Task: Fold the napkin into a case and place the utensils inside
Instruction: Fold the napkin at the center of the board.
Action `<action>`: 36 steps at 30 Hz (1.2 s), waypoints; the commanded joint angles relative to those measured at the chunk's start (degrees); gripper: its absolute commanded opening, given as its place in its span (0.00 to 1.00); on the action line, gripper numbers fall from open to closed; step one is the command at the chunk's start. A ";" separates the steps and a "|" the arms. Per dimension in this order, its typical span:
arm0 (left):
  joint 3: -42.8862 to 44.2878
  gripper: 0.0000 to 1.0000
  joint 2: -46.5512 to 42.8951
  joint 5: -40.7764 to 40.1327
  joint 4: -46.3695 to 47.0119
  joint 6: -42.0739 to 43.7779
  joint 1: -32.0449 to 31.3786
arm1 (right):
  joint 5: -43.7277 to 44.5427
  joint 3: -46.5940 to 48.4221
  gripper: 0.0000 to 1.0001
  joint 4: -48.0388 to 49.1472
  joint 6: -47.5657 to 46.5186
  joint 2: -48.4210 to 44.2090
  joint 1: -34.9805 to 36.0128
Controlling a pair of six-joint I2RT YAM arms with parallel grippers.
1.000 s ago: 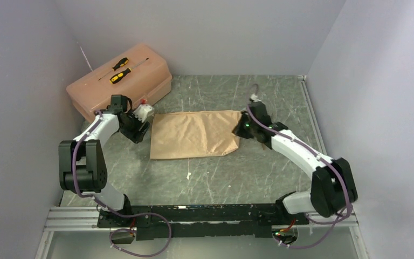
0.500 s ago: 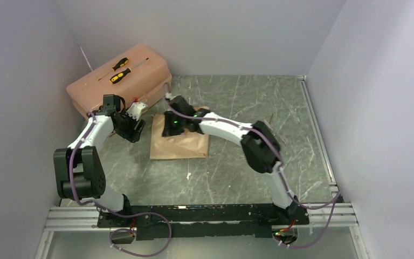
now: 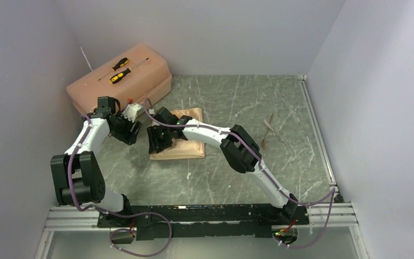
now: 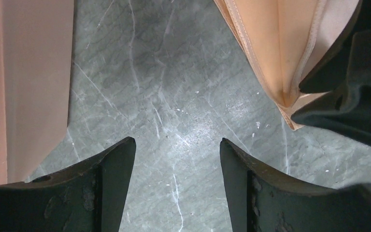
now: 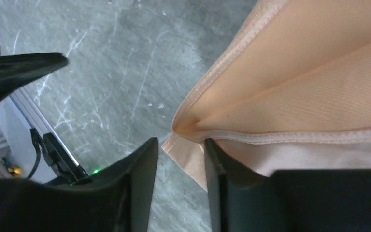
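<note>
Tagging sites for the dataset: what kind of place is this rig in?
Most likely a lab robot cell, not a home or kitchen: plain grey partition walls box in a marbled tabletop, an aluminium rail runs along the near edge, and a pink toolbox carries two screwdrivers.

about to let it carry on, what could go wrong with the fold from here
1. The right tool sits open around the corner of the shiny peach-tan satin napkin; pulling away could drag the fold open.
2. The layers look misaligned at that corner.
3. The open left tool hovers close by, so the two tools might bump.
</note>
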 commanded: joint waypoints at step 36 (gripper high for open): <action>6.56 0.74 5.67 1.63 -1.33 -6.72 -19.35 | -3.34 -14.87 0.28 12.51 -0.70 -10.79 -27.40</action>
